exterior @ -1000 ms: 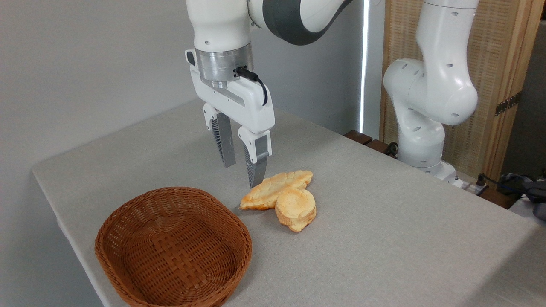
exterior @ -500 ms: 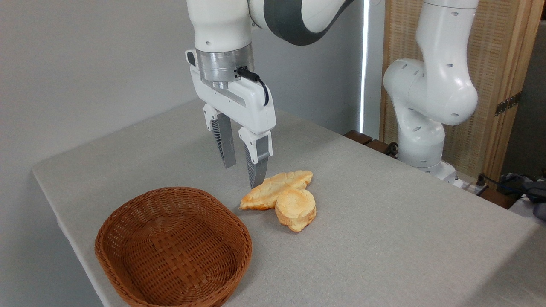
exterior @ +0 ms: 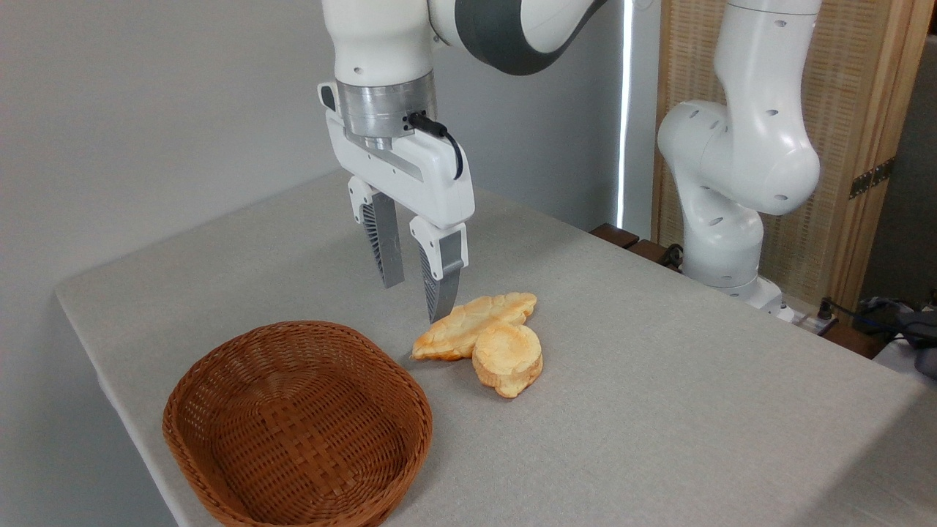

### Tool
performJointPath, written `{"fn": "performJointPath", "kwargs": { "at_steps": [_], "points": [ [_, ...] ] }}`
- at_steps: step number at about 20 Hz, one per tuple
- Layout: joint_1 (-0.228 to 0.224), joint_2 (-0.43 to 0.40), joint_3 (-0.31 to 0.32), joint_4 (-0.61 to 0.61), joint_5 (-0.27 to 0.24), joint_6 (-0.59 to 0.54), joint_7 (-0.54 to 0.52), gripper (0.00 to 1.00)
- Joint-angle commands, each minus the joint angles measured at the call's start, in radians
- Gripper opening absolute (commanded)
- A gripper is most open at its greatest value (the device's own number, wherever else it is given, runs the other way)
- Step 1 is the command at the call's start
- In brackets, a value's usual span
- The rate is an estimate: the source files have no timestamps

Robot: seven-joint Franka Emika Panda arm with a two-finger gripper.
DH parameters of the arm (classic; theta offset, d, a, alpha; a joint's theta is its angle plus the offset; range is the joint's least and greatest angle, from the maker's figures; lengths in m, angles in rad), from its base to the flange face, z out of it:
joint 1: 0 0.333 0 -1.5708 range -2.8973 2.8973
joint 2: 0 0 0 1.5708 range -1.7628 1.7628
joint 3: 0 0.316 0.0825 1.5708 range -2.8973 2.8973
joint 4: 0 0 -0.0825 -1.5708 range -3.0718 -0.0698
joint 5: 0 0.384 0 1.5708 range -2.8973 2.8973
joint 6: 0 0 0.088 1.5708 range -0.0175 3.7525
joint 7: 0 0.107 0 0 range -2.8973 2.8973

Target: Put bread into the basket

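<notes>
Basket (exterior: 296, 428) sits nearest, below-left of the gripper (exterior: 412, 303), nothing in it. Bread (exterior: 508, 359) lies on the table (exterior: 659, 410) just right of the fingertips and lower, touching the braided loaf (exterior: 472, 324) behind it. Gripper hangs above the table, 2 fingers (exterior: 440, 274) widely parted, holding nothing; near fingertip just beside the loaf's left end.

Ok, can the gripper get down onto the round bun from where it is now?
Probably yes. The gripper hangs open and empty, above the table, left of the bread. Nothing covers the bun's top, but the braided loaf touches its far side, which may crowd one finger.
</notes>
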Motion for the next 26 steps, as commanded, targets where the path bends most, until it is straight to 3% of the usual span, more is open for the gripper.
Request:
{"fn": "performJointPath", "kwargs": {
  "at_steps": [1,15,26],
  "points": [
    [0.002,-0.012,0.005,0.010,0.003,-0.023,-0.002,1.00],
    [0.002,-0.027,0.006,-0.045,0.014,-0.084,0.015,1.00],
    [0.002,-0.044,0.100,-0.166,0.015,-0.037,0.122,1.00]
  ]
}}
